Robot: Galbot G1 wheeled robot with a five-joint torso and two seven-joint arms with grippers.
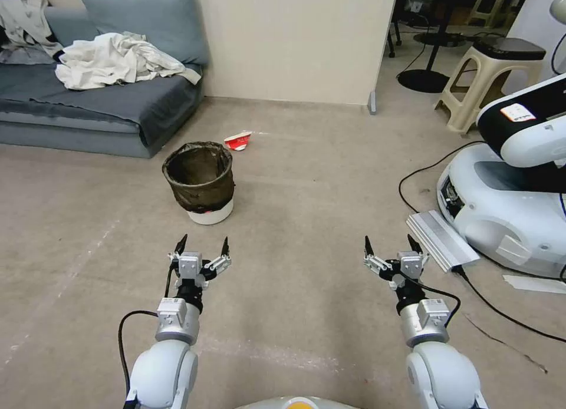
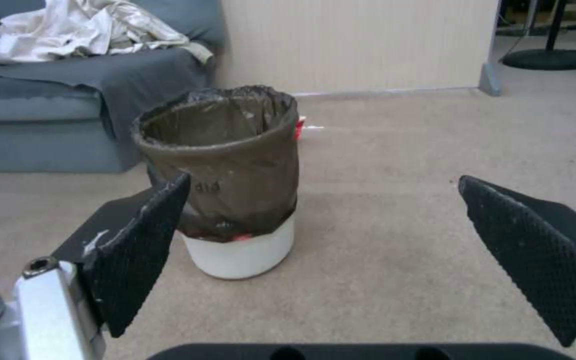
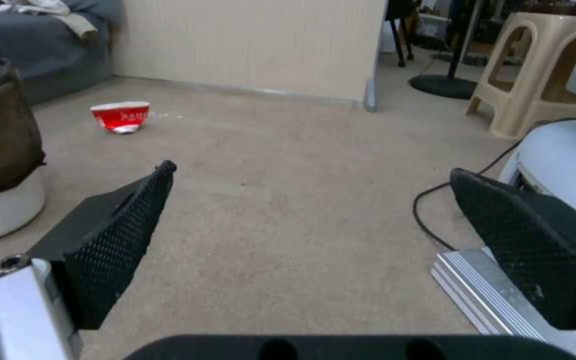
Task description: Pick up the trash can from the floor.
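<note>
On floor (image 1: 295,179), upright bag-lined trash can (image 1: 200,182)

The bin (image 1: 200,182) stands on the floor (image 1: 306,220) before the sofa (image 1: 88,102), a cup (image 1: 238,140) just behind it, the left gripper (image 1: 203,245) near its front.

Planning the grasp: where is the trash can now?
In the head view, the trash can stands upright on the floor, ahead of the open left gripper, near the sofa.
</note>
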